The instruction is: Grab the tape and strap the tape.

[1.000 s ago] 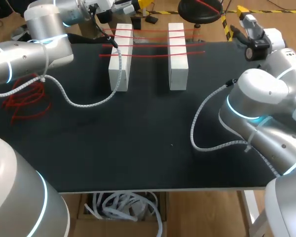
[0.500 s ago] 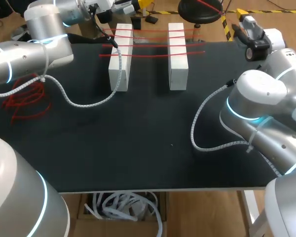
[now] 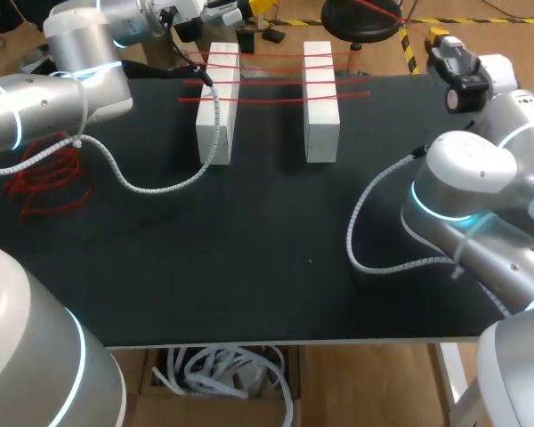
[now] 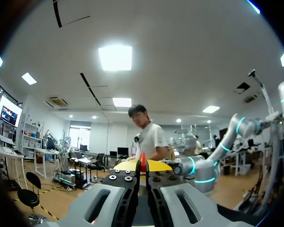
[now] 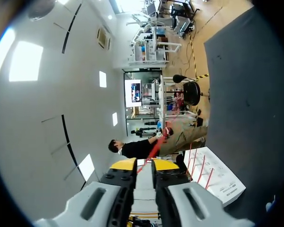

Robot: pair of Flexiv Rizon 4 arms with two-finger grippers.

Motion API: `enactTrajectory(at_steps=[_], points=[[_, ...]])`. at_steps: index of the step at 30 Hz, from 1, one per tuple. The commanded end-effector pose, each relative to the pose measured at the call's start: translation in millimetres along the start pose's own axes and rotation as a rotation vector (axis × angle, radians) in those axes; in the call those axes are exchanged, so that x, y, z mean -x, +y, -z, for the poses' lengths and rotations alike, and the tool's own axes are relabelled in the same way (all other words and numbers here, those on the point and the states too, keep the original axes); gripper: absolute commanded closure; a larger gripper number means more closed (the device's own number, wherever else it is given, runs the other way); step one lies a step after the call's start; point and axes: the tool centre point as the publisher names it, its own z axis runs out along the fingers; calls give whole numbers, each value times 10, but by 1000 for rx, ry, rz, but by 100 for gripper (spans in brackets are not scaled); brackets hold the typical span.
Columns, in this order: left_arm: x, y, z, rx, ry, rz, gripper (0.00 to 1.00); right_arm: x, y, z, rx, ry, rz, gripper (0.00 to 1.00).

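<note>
**Red tape [image 4: 142, 160], one strand.** It is held off the counter [image 3: 249, 231]. It is nipped between the yellow tips of the left fingers [image 4: 128, 166], which are together and clamped on it from both sides. The right fingers [image 5: 124, 164] are still closing on a red strand that runs out ahead from between their tips. It looks like the same strand, though the span between the arms cannot be traced with certainty.

**White blocks [image 3: 217, 107], a pair.** They stand side by side on the counter with a gap between them. Four stretched strands [image 3: 271, 82] already cross both blocks toward their far ends.

**Loose heap of red tape [image 3: 49, 178].** It lies on the counter's left side, well apart from the blocks.

**Position of the arms.** In the head view, both sets of fingers sit past the counter's far edge. The left is beyond the left block and the right is near the far right corner. Neither is over the blocks.

**Step in hand (judged).** The grab looks nearly done, and this strand has not yet been strapped.

**Next move (judged).**
- Once the right fingers have closed, both arms carry the strand over the blocks together, keeping it taut and level.
- It is laid across both blocks, just beside the nearest stretched strand.
- Uneven travel risks slack or the strand slipping from the tips.
</note>
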Motion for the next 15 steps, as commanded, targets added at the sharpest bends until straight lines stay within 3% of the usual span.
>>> enactTrajectory(at_steps=[1, 4, 6, 15], points=[[6, 7, 3, -2, 1, -1, 100, -10, 32, 31, 6, -12, 7, 91], [6, 7, 3, -2, 1, -1, 100, -3, 61, 50, 9, -15, 17, 88], [6, 7, 3, -2, 1, -1, 100, 0, 85, 62, 15, -14, 20, 77], [6, 7, 3, -2, 1, -1, 100, 11, 159, 67, 29, -10, 34, 78]])
